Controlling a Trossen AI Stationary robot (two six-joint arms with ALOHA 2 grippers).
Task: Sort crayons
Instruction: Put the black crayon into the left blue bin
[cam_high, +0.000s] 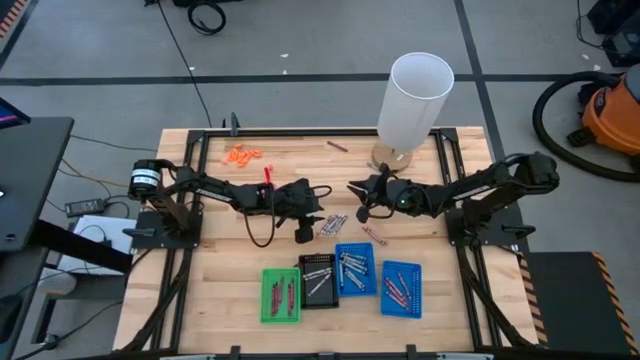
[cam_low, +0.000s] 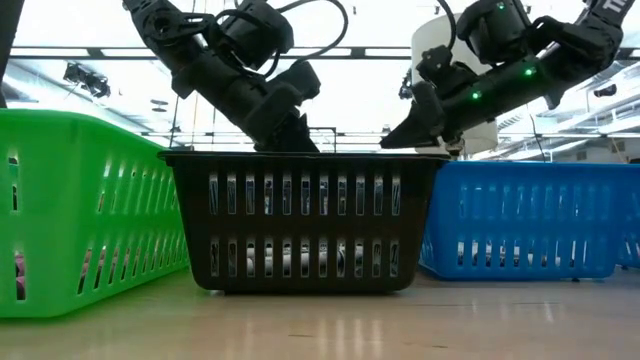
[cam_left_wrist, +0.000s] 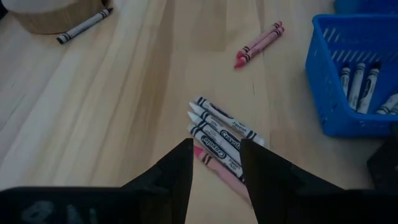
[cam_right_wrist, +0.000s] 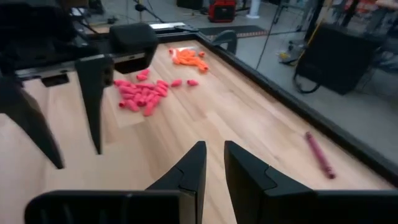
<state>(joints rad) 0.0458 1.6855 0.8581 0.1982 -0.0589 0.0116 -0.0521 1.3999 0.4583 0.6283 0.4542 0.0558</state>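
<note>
The left gripper (cam_left_wrist: 214, 165) hangs over a small bunch of crayons (cam_left_wrist: 221, 137) lying side by side near the middle of the table (cam_high: 200, 290), just behind the row of trays. Its fingers stand parted and hold nothing, with the bunch showing in the gap between them. That stance suits a pick from above: the fingers straddle the near end of the bunch so that closing would take one stick, probably a white-tipped one or the pink one beneath.

The right gripper (cam_right_wrist: 214, 165) waits farther back, toward the rear right of the table near the white cylinder (cam_high: 412, 100). Its fingers are nearly closed with only a narrow slit between them, and nothing is gripped. It seems held clear so the left arm can work alone.

Four trays line the front edge to keep the colours apart: a green tray (cam_high: 281, 296) with reddish sticks, a black tray (cam_high: 318, 279) and a blue tray (cam_high: 355, 268) with pale ones, and a second blue tray (cam_high: 401, 288) with reddish ones. Loose sticks remain: a pink pair (cam_left_wrist: 260, 43) right of the bunch, and a maroon crayon (cam_right_wrist: 319, 154) by the rear edge. Clusters of orange bits (cam_right_wrist: 188, 57) and pink bits (cam_right_wrist: 143, 94) sit toward the rear left. The sort looks well along but unfinished.
</note>
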